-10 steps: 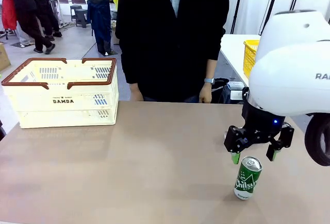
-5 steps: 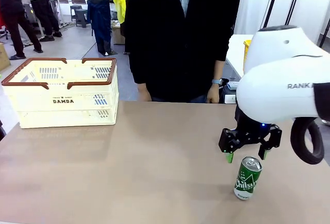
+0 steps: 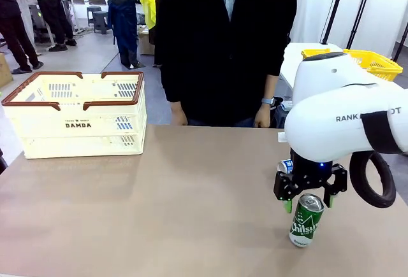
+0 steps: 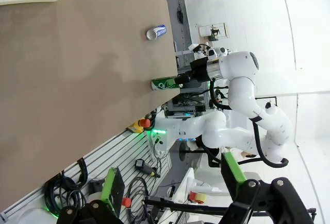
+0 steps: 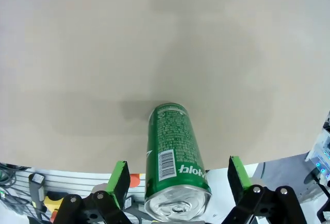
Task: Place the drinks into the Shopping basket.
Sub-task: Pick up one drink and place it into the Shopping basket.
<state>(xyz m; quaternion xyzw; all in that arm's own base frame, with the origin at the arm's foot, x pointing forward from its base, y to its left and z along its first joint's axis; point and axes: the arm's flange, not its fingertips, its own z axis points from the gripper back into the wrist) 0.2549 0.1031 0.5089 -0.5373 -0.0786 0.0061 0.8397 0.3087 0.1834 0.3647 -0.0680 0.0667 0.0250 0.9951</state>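
A green drink can [image 3: 306, 220] stands upright near the table's front right. My right gripper [image 3: 310, 194] hangs just over it, open, with a green pad on either side of the silver top. In the right wrist view the can [image 5: 174, 154] rises between the spread fingers [image 5: 119, 180] with a gap on both sides. A blue can [image 3: 285, 166] lies just behind the gripper, mostly hidden; the left wrist view shows the blue can [image 4: 156, 32] on its side. The Shopping basket [image 3: 76, 124], cream with a brown rim, stands at the far left. My left gripper [image 4: 172, 183] is open, holding nothing.
A person in a dark jacket [image 3: 223, 48] stands at the table's far edge, hands down. A yellow mesh basket [image 3: 373, 62] sits on another table behind my right arm. Bare tabletop [image 3: 191, 194] stretches between the can and the cream basket.
My right arm has swung in and come down, so its open fingers now flank the green can's top instead of hovering above. The blue can has come into sight behind it.
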